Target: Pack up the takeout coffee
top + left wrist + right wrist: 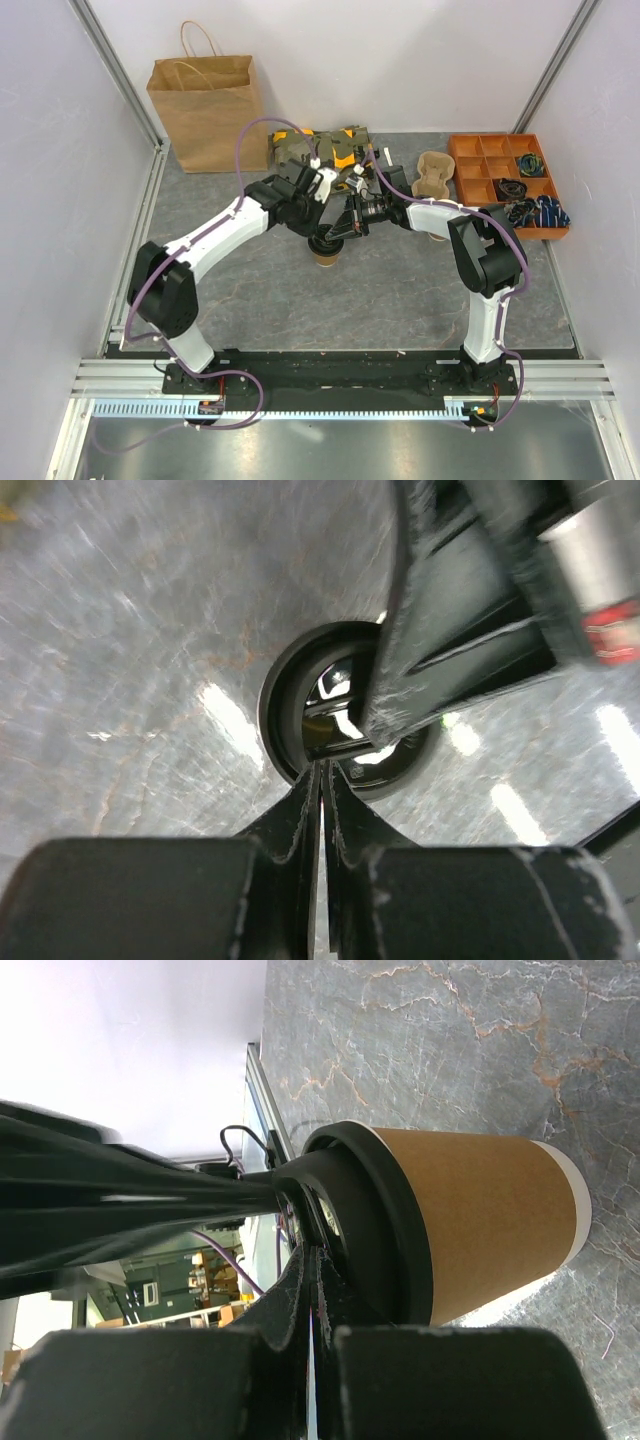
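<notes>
Grey marbled desk (400, 290). The takeout coffee (326, 252), a tapered kraft-paper cup with a round black lid, stands nearer than the paper bag (208, 115). The left tool (322, 770) and right tool (312, 1255), both closed, touch its lid rim.

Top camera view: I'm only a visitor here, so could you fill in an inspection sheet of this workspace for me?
Surface: grey marbled table; no spills seen.
Job's things: takeout coffee upright mid-table, black lid on.
Clutter: paper bag standing at the back left; pulp carrier tray; orange compartment tray holding dark bits; olive and orange item, unclear what it is.
Grippers: left gripper and right gripper both shut, tips at the lid; a grip cannot be told.
Cables: purple cables run along both arms and loop at the bases.
Surroundings: white walls, metal frame posts.
</notes>
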